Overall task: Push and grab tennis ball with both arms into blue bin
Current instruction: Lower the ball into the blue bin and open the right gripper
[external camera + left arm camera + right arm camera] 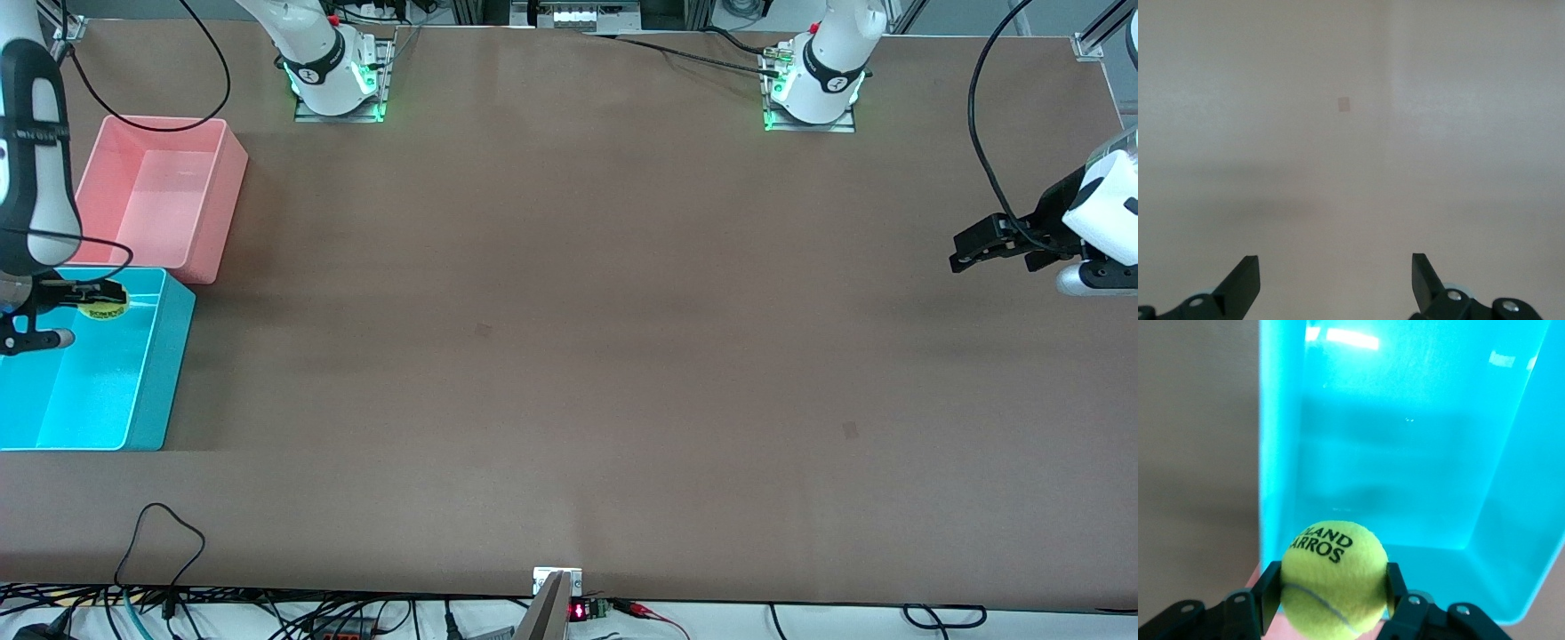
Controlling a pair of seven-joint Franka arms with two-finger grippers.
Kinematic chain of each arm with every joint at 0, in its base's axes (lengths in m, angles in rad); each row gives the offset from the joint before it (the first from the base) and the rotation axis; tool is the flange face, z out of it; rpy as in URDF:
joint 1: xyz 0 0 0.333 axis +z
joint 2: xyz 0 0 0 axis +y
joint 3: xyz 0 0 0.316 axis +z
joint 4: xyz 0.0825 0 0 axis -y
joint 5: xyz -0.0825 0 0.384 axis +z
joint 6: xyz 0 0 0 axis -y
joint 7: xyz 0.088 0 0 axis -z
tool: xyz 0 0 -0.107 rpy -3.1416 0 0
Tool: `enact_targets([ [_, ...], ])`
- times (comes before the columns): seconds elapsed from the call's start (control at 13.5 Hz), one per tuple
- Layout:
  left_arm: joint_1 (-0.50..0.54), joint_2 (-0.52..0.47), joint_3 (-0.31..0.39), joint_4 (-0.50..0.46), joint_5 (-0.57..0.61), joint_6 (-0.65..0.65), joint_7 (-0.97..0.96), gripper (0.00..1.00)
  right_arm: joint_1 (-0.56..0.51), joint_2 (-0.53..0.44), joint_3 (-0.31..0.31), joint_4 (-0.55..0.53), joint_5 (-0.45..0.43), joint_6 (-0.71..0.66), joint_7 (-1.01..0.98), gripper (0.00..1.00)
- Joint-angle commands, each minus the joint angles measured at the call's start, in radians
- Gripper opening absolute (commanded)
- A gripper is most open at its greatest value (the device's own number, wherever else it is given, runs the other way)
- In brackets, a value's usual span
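Observation:
The yellow-green tennis ball [104, 307] with black lettering sits between the fingers of my right gripper [100, 300], which is shut on it and holds it over the blue bin [151, 391], above the bin's end next to the pink tub. In the right wrist view the ball [1334, 577] is clamped between both fingers, with the blue bin's inside [1418, 453] below it. My left gripper [969, 249] is open and empty above the bare table at the left arm's end. In the left wrist view its fingers [1245, 283] stand wide apart over bare table.
A pink tub [218, 191] stands beside the blue bin, farther from the front camera. Both bins are at the right arm's end of the brown table [569, 356]. Black cables hang near the right arm and trail along the table's front edge.

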Motion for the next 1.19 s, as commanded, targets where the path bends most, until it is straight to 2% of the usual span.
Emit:
enact_targets([
  [0.0, -0.003, -0.014, 0.004, 0.001, 0.003, -0.003, 0.018, 1.0, -0.027, 0.064, 0.009, 0.031, -0.015, 0.028, -0.037, 0.17],
  [0.52, -0.003, -0.014, 0.004, 0.0, 0.001, -0.003, 0.017, 1.0, -0.041, 0.131, 0.009, 0.025, -0.035, 0.086, -0.035, 0.25],
  [0.59, -0.001, -0.014, 0.004, 0.0, 0.001, -0.003, 0.017, 1.0, -0.043, 0.136, 0.009, 0.025, -0.035, 0.097, -0.035, 0.34],
  [0.67, 0.0, -0.012, 0.006, 0.0, 0.0, -0.003, 0.017, 1.0, -0.043, 0.141, 0.009, 0.023, -0.035, 0.106, -0.034, 0.49],
  [0.82, 0.0, -0.012, 0.006, 0.001, -0.003, -0.003, 0.017, 1.0, -0.043, 0.144, 0.009, 0.025, -0.035, 0.126, -0.026, 0.66],
  [0.96, -0.001, -0.012, 0.006, 0.0, -0.008, -0.003, 0.017, 1.0, -0.043, 0.145, 0.009, 0.023, -0.035, 0.128, -0.025, 0.71],
  [1.04, -0.001, -0.014, 0.006, 0.0, -0.008, -0.005, 0.017, 1.0, -0.043, 0.15, 0.009, 0.023, -0.035, 0.129, -0.02, 0.87],
  [1.11, 0.0, -0.012, 0.006, 0.0, -0.008, -0.003, 0.017, 1.0, -0.043, 0.153, 0.009, 0.023, -0.032, 0.131, -0.018, 0.96],
])
